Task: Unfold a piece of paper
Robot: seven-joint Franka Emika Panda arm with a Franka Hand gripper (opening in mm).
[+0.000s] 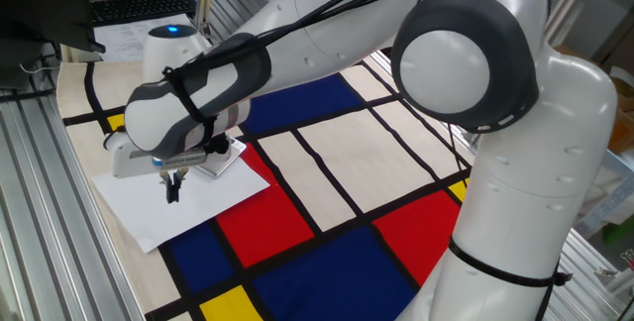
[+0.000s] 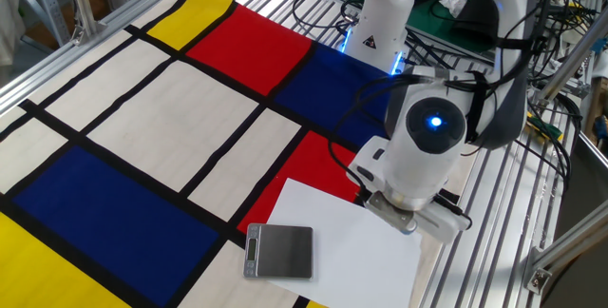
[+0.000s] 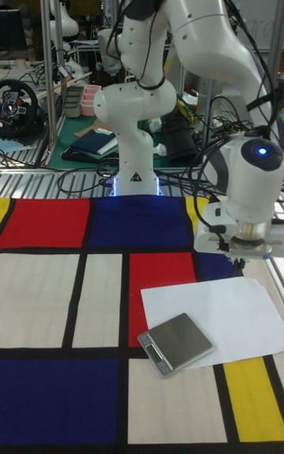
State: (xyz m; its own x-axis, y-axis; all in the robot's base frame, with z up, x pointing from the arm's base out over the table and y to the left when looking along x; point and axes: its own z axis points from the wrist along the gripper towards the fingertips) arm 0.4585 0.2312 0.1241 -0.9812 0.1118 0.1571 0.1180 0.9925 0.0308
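While the gripper (image 1: 173, 190) hovers over the paper (image 2: 342, 241), the sheet lies directly below. Whether its jaws are apart cannot be told

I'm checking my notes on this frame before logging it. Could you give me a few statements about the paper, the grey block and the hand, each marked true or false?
1. The piece of paper lies flat on the colour-block cloth. True.
2. The small grey block sits on a corner of the paper. True.
3. The hand is pinching the grey block. False: it hovers over the paper, apart from the block, holding nothing visible.
4. The paper is printed with grey text. False: it is blank white; printed sheets lie at the far table edge in one fixed view.
5. The arm bears a lit blue light. True.
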